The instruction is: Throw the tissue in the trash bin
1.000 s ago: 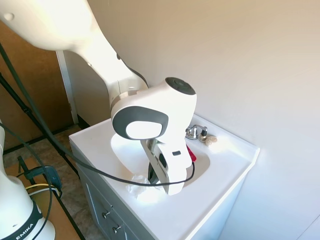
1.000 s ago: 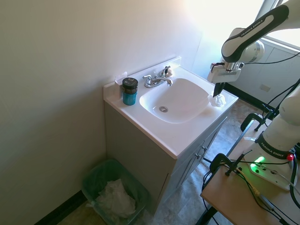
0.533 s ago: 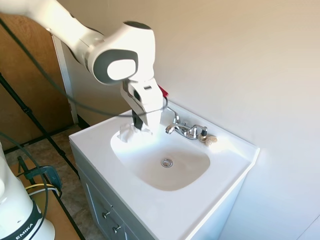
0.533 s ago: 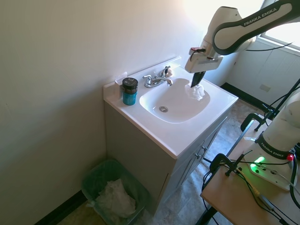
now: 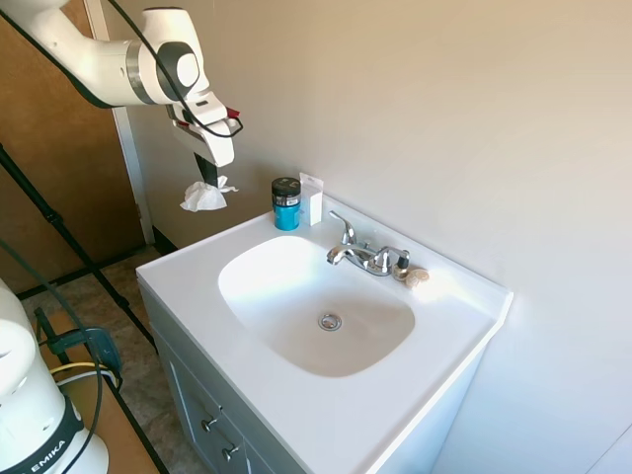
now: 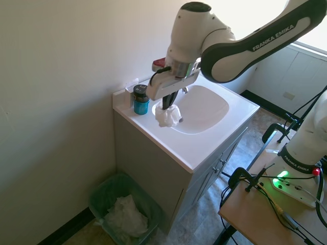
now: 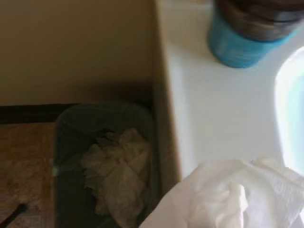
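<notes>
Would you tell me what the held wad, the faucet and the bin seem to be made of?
Tissue: thin white paper, matte and crumpled. Faucet: likely chromed metal, given its mirror-like shine. Trash bin: probably translucent green plastic, since the paper inside shows through.

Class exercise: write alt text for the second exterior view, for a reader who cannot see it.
A white robot arm's hand holds a crumpled white tissue in the air above the left end of a white bathroom sink counter, next to a blue jar. On the floor beside the vanity stands a green trash bin already holding crumpled paper.
</notes>
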`<state>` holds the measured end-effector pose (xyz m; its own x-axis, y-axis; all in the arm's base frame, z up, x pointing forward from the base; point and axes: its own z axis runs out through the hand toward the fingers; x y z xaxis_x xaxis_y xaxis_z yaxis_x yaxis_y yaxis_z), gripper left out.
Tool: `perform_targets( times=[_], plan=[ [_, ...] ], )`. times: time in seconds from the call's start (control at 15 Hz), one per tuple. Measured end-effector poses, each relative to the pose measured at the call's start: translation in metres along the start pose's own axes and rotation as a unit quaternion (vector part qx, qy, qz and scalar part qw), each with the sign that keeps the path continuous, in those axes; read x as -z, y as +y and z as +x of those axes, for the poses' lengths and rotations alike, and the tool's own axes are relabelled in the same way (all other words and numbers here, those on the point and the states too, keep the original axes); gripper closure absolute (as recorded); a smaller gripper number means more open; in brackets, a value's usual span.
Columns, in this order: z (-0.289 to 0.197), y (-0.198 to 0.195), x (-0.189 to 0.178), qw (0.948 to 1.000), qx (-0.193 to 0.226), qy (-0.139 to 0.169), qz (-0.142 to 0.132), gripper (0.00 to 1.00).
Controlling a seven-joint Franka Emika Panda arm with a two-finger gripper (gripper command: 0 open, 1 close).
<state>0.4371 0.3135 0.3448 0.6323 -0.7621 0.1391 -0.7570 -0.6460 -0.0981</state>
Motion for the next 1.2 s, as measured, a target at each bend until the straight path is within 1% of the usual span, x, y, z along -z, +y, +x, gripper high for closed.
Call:
perform_targets(
  times=[0.13,0.27,0.47,0.53,0.73,1.2],
  plan=[
    [-0.023,-0.032,-0.028,0.9999,0.001,-0.012,-0.001,1.00],
    [-0.038,-0.056,-0.058,0.9995,0.004,-0.029,-0.008,1.00],
    [-0.045,-0.075,-0.103,0.9991,-0.003,-0.036,-0.023,1.00],
    [-0.045,-0.079,-0.117,0.9988,-0.008,-0.038,-0.029,0.00],
    [-0.049,-0.083,-0.143,0.9981,-0.013,-0.042,-0.042,0.00],
    [-0.059,-0.083,-0.160,0.9973,-0.009,-0.035,-0.064,0.00]
  ],
)
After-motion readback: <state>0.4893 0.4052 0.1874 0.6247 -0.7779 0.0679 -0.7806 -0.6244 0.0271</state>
